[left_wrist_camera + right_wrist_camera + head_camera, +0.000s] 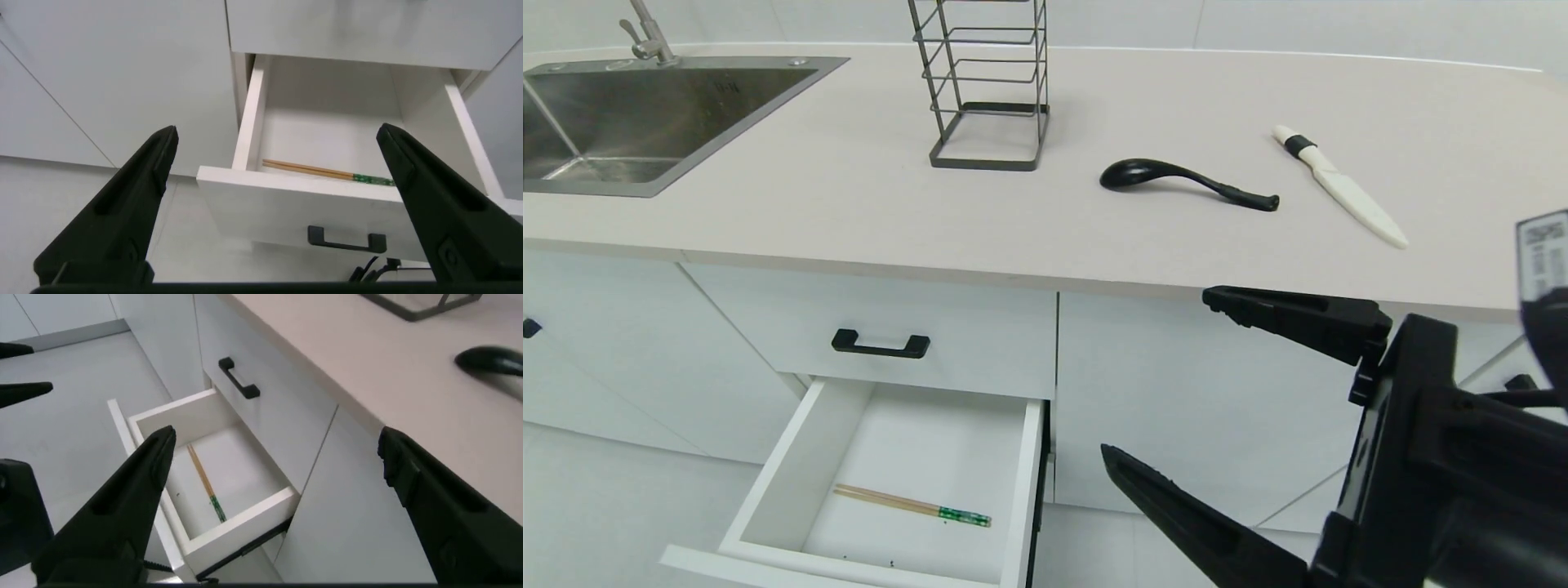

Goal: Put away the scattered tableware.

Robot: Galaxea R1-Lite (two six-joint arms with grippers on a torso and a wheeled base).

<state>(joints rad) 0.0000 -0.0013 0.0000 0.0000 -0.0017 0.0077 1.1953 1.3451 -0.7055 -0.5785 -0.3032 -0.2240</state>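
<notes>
On the pale countertop (849, 204) two pieces of tableware lie free. A black spoon (1176, 178) lies near the middle, with its bowl toward the wire rack (984, 90) and its handle toward the right. Near it on the right, not touching it, lies a white knife (1339, 186) with a black band on the handle. Its blade points toward the front edge of the counter. The wire rack stands upright behind and to the left of the spoon. A steel sink (645, 122) with its tap (645, 33) is set in the far left of the counter.

Below the counter we see a closed drawer with a black handle (880, 345), and under it an open drawer (776, 465) that is pulled out. Inside it a pair of wooden chopsticks (911, 504) with green ends lies flat on the bottom, near the front panel (286, 204).

The right gripper (1158, 376) hangs in front of the cabinet, lower than the counter edge and to the right of the open drawer. Its two black fingers (1290, 314) are spread wide apart, and we see nothing between them.

The left gripper (276, 131) is low in front of the open drawer and faces the front panel. Its fingers (139, 204) are also spread wide and hold nothing. Between them we see into the drawer, where the chopsticks lie.
</notes>
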